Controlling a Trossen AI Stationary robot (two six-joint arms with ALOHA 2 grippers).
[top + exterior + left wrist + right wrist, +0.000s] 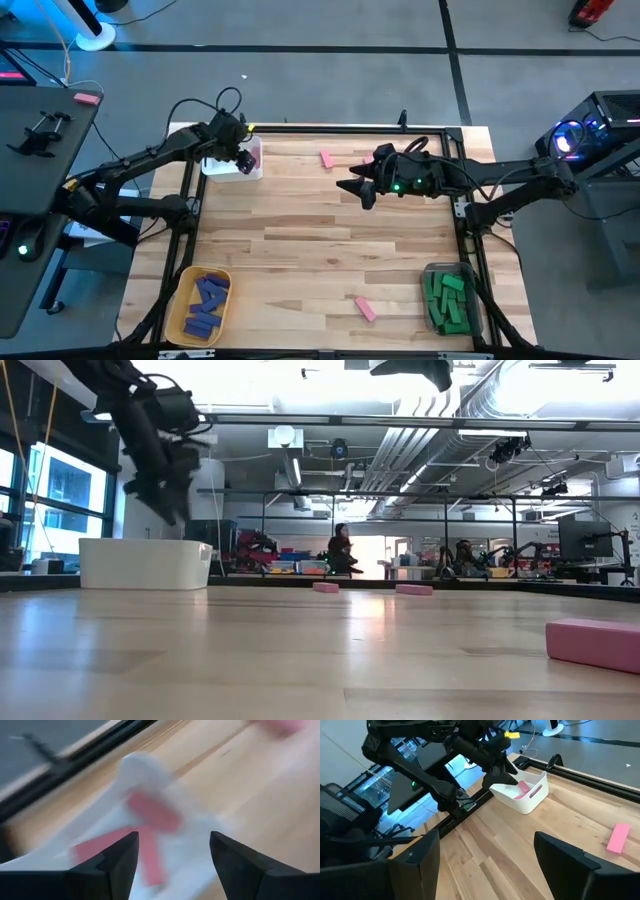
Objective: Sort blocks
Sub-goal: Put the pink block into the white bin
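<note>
A white bin (232,163) stands at the table's far left with pink blocks (150,815) lying in it. My left gripper (172,837) hangs open just above this bin (525,795), with nothing between its fingers. One pink block (326,159) lies flat on the table at the far middle, another (365,308) near the front edge. My right gripper (352,188) hovers open and empty above the table's middle, pointing toward the left.
A yellow bin (200,305) with blue-purple blocks stands at the near left corner. A clear bin (448,298) with green blocks stands at the near right. A black frame rail (330,128) runs along the table's far edge. People show in the room beyond the table.
</note>
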